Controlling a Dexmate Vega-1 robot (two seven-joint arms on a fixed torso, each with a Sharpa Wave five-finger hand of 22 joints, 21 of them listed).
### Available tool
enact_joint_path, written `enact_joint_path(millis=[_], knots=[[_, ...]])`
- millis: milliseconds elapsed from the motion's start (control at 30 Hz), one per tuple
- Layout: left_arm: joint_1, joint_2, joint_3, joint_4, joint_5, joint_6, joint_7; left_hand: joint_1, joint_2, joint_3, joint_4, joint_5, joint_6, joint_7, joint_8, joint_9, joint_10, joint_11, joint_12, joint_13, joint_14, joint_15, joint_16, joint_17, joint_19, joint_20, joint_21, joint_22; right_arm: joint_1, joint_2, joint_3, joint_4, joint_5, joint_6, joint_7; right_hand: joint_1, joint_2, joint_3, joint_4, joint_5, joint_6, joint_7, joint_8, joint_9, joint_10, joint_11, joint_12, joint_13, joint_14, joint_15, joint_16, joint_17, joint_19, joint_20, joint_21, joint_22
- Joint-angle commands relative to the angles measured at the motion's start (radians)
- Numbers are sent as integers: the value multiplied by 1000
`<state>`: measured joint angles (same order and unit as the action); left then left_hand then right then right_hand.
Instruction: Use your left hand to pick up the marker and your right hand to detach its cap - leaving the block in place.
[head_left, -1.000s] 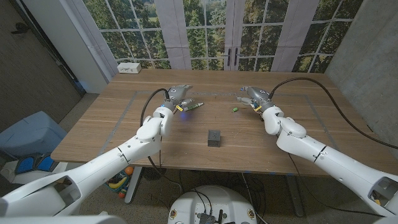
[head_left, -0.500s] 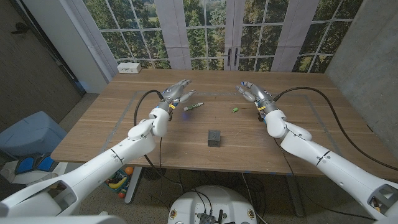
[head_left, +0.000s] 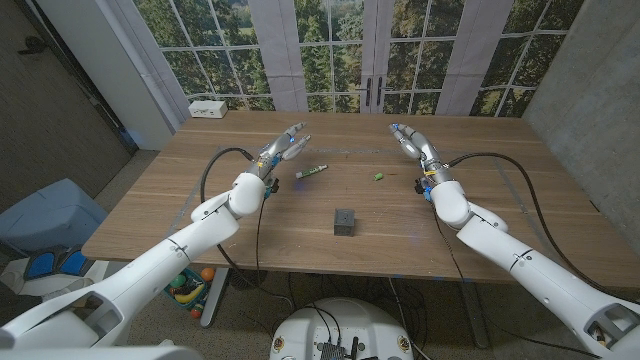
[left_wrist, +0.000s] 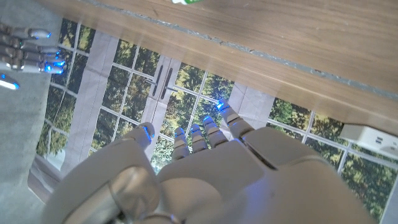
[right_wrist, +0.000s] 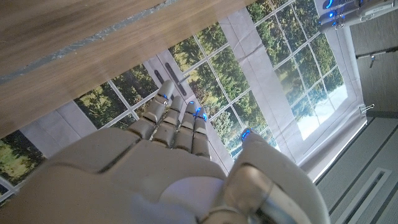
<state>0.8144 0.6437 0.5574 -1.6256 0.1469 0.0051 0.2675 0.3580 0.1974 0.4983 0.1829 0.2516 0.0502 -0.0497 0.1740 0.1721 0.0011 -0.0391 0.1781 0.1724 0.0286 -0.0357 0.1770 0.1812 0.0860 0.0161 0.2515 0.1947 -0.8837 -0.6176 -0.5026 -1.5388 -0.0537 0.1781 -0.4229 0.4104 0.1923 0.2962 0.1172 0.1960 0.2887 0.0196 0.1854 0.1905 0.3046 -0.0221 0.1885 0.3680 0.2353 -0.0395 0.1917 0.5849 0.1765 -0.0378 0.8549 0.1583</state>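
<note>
While your left hand (head_left: 284, 146) hangs over the table (head_left: 150, 225) in the upper left of the head view, its fingers are spread apart and hold nothing. It sits just left of the marker (head_left: 313, 171), close to it but not touching. In the left wrist view you see the same hand (left_wrist: 205, 162) from behind, fingers straight and fanned toward the windows, with a green bit of the marker (left_wrist: 186, 2) at the top edge of that frame on the wood.

Moving right, the marker lies flat on the table, upper middle of the head view, a slim green and white stick tilted slightly up to the right. Below it, near the middle of the frame, the small dark block (head_left: 345, 221) stands on the table, well apart from both hands. Right of the marker and apart from it lies a small green piece (head_left: 379, 177), which looks like the cap, though it is too small to be sure.

Further right, your right hand (head_left: 412, 141) is raised in the upper right of the head view, fingers extended and apart, gripping nothing. The right wrist view shows that hand (right_wrist: 174, 155) from behind, fingers straight and reaching toward the windows, with the table's wooden edge across the upper left of that frame.
</note>
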Motion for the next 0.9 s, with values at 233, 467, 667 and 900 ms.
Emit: enact_joint_path(millis=[233,467,667,900], knots=[[2,-38,-57,139,-301,-276,-123,-30,8,48,0,8,-13,27,2,2,-12,8,5,2,-13,-2,4,0,-1,-34,-3,-3,-37,52,59,44,135,168,15,18,6,41,-1,10,-6,-8,6,1,-10,-7,-2,-12,-14,-60,-5,-19,9,-71,-20,2],[-6,-37,-70,193,-375,-345,-194,-42,2,51,-2,5,-9,25,4,1,-11,5,6,2,-13,-3,4,-1,6,-38,-2,-4,-56,83,77,66,236,261,79,11,-1,47,2,8,-8,-7,6,0,-12,-8,-2,-18,-16,-58,-3,-27,15,-72,-28,1],[-17,-33,-81,256,-438,-404,-269,-49,1,54,-4,4,-9,24,4,1,-10,2,7,1,-11,-5,5,-1,8,-35,-2,-5,-98,102,99,33,257,273,59,7,-3,53,5,8,-5,-6,7,0,-11,-4,0,-23,-12,-57,1,-34,21,-72,-33,1],[-23,-24,-91,318,-500,-446,-349,-58,0,59,-7,2,-12,26,4,1,-17,3,5,1,-20,-6,2,-2,9,-39,-4,-6,-169,138,122,-48,171,225,-82,-12,-16,62,10,3,5,6,11,-1,-5,9,3,-39,-23,-48,-1,-58,-20,-89,-76,0]])
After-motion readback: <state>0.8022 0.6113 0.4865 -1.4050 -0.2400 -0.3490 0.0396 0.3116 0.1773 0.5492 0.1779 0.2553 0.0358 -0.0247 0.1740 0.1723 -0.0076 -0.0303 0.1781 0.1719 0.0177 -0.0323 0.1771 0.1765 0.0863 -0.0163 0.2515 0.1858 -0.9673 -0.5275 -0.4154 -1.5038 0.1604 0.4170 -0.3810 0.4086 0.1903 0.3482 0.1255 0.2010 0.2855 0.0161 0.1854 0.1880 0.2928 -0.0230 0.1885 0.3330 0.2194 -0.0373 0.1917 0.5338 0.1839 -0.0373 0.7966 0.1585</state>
